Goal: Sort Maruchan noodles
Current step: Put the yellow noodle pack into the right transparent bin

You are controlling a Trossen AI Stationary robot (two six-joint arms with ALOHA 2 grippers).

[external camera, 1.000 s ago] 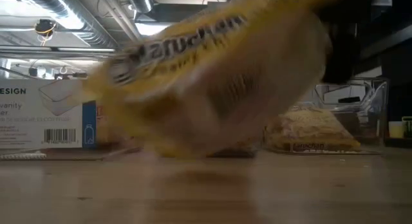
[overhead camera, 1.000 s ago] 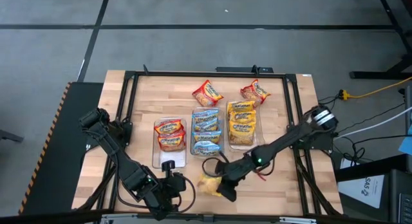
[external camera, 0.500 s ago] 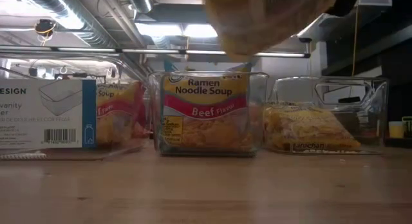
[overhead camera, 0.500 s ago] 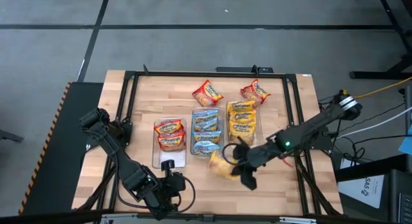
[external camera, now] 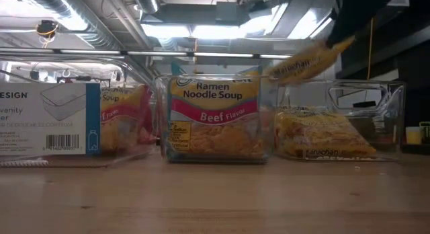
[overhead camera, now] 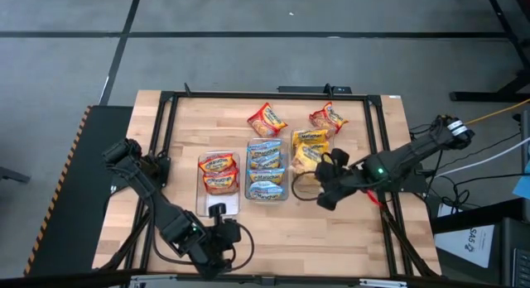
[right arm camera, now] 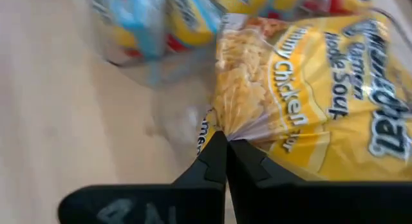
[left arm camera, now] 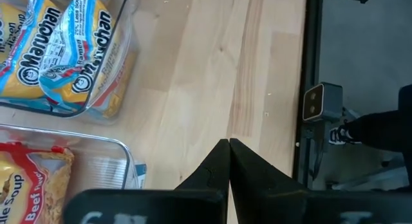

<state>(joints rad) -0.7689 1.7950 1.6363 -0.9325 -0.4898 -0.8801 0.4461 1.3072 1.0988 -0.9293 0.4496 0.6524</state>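
Observation:
My right gripper (overhead camera: 320, 167) is shut on a yellow Maruchan packet (overhead camera: 307, 155) and hovers over the near half of the right clear bin (overhead camera: 313, 185), where other yellow packets (external camera: 324, 136) lie. In the low view the held packet (external camera: 306, 61) slants above that bin. The middle bin holds blue packets (overhead camera: 266, 170) and the left bin holds red ones (overhead camera: 219, 172). Two red-orange packets (overhead camera: 267, 119) (overhead camera: 328, 117) lie flat on the table beyond the bins. My left gripper (left arm camera: 228, 144) is shut on nothing and waits raised by the near edge (overhead camera: 232, 233). My right gripper pinches the yellow packet between its two fingers at the gathered edge (right arm camera: 225, 124). The packet (right arm camera: 315, 102) stretches out ahead of the fingertips. It is lifted clear and tilted, above the right bin and the packets in it.
The three clear bins stand side by side mid-table; the left one carries a white label (external camera: 47, 120). A black frame rail (overhead camera: 248, 96) runs around the table. Bare wood (overhead camera: 331, 234) lies between the bins and the near edge. The low camera (left arm camera: 320, 102) sits at that edge.
My right gripper, shut on the yellow packet, has risen from the near part of the table and travelled toward the far and right edges to above the right bin. The packet went from just above the wood to lifted higher.

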